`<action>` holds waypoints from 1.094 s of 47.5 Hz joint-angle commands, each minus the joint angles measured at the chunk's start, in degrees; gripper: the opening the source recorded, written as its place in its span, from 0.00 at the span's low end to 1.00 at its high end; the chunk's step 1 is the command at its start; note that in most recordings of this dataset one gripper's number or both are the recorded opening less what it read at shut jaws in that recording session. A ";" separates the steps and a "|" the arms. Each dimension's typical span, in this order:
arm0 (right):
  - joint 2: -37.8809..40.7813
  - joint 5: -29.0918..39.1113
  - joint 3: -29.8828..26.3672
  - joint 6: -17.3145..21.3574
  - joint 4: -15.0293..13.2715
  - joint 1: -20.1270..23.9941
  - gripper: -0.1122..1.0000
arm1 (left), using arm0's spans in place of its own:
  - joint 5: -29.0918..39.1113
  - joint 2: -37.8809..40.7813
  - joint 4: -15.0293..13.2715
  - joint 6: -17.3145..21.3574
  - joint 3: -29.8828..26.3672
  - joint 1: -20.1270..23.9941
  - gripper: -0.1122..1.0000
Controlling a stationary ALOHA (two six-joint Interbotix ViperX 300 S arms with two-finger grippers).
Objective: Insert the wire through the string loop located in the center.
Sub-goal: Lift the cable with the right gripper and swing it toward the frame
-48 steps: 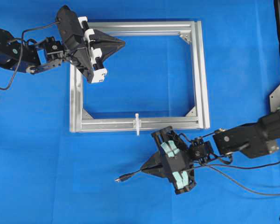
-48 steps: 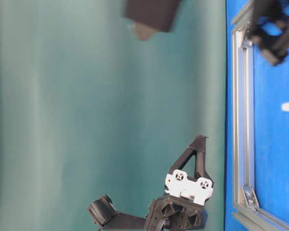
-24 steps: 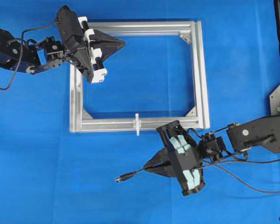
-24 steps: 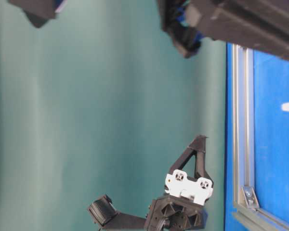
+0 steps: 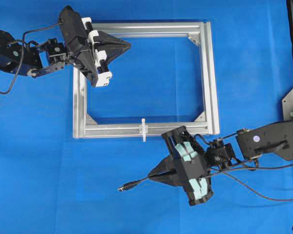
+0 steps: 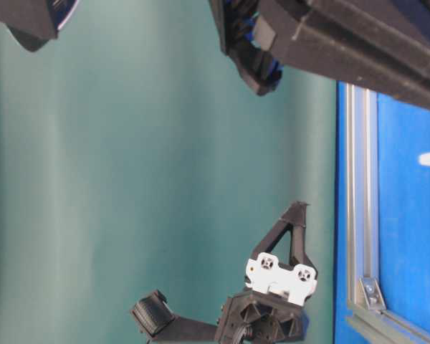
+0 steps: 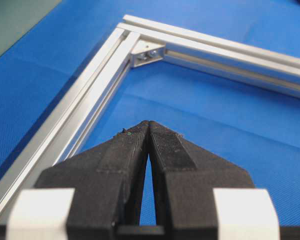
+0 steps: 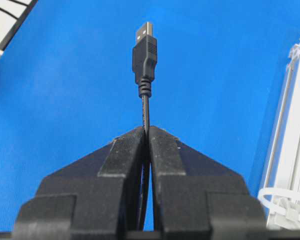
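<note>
The thin black flexible wire (image 5: 142, 181), ending in a dark rectangular USB plug with a metal tip (image 8: 144, 42), is pinched between the two black fingers of the right claw (image 5: 151, 174). The jaws are pressed together on the cable, and the plug sticks out a short way past the fingertips. Seen from overhead, the plug end (image 5: 123, 187) hangs over the blue cloth-covered table (image 5: 49, 185), below and slightly left of the frame's near rail.

The small white string loop (image 5: 143, 129) stands upright on the middle of that near rail of the silver rectangular aluminium frame (image 5: 212, 78). The plug tip is apart from the loop, lower and to its left in the overhead view. In the right wrist view the loop (image 8: 277, 200) shows at the lower right edge, beside the claw, fastened to the silver rail.

The left claw (image 5: 128, 45) sits over the frame's far left corner, its black fingers (image 7: 125, 150) closed tip to tip with nothing between them. Ahead of it lie the frame's inner corner bracket (image 7: 147, 53) and bare blue table.
</note>
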 commanded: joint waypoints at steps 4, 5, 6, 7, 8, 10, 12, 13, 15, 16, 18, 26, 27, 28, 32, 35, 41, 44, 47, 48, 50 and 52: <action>-1.41 -0.18 -1.14 0.00 0.00 0.26 0.08 | -0.26 -1.49 0.18 0.00 -0.44 -0.18 0.10; -1.41 -0.26 -1.14 0.00 0.00 0.26 0.08 | -0.26 -1.49 0.09 0.00 -0.44 -0.09 0.10; -1.41 -0.26 -1.14 0.00 0.00 0.18 0.08 | -0.26 -1.49 0.18 0.00 -0.44 -0.18 0.10; -1.32 -0.18 -1.05 0.00 0.00 0.26 0.08 | -0.26 -1.49 0.09 0.00 -0.44 -0.18 0.10; -1.41 -0.18 -1.14 0.00 0.00 0.26 0.08 | -0.26 -1.49 0.09 0.00 -0.44 -0.18 0.10; -1.41 -0.18 -1.05 0.00 0.00 0.26 0.08 | -0.26 -1.49 0.18 0.00 -0.44 -0.18 0.10; -1.41 -0.26 -1.05 0.00 0.00 0.26 0.08 | -0.26 -1.49 0.18 0.00 -0.44 -0.18 0.10; -1.41 -0.26 -1.05 0.00 0.00 0.26 0.08 | -0.26 -1.49 0.18 0.00 -0.44 -0.18 0.10; -1.32 -0.18 -1.05 0.00 0.00 0.26 0.08 | -0.26 -1.49 0.18 0.00 -0.44 -0.26 0.10; -1.41 -0.18 -0.97 0.00 0.00 0.26 0.08 | -0.26 -1.49 0.09 0.00 -0.44 -0.18 0.10; -1.41 -0.18 -0.97 0.00 0.00 0.26 0.08 | -0.26 -1.58 0.18 0.00 -0.44 -0.26 0.10; -1.41 -0.26 -0.88 0.00 0.00 0.26 0.08 | -0.26 -1.49 0.18 0.00 -0.44 -0.26 0.10; -1.41 -0.26 -0.88 0.00 0.00 0.26 0.08 | -0.26 -1.49 0.09 0.00 -0.44 -0.26 0.10; -1.41 -0.26 -0.88 -0.09 0.00 0.26 0.08 | -0.26 -1.49 0.09 0.00 -0.44 -0.26 0.10; -1.41 -0.26 -0.88 0.00 0.00 0.26 0.08 | -0.26 -1.49 0.18 0.00 -0.44 -0.35 0.10; -1.41 -0.18 -0.79 0.00 0.00 0.26 0.08 | -0.26 -1.49 0.18 0.00 -0.53 -0.35 0.10; -1.41 -0.26 -0.79 0.00 0.00 0.26 0.08 | -0.26 -1.49 0.18 0.00 -0.44 -0.35 0.10; -1.41 -0.26 -0.70 0.00 0.00 0.26 0.08 | -0.26 -1.49 0.18 0.00 -0.44 -0.35 0.10; -1.41 -0.26 -0.70 0.00 0.00 0.26 0.08 | -0.26 -1.49 0.09 0.00 -0.44 -0.35 0.10; -1.32 -0.35 -0.62 0.00 0.00 0.26 0.08 | -0.26 -1.49 0.18 0.00 -0.44 -0.44 0.10; -1.41 -0.35 -0.62 0.00 0.00 0.26 0.08 | -0.26 -1.49 0.18 0.00 -0.44 -0.44 0.10; -1.41 -0.35 -0.53 0.00 0.00 0.26 0.08 | -0.26 -1.49 0.18 0.00 -0.44 -0.44 0.10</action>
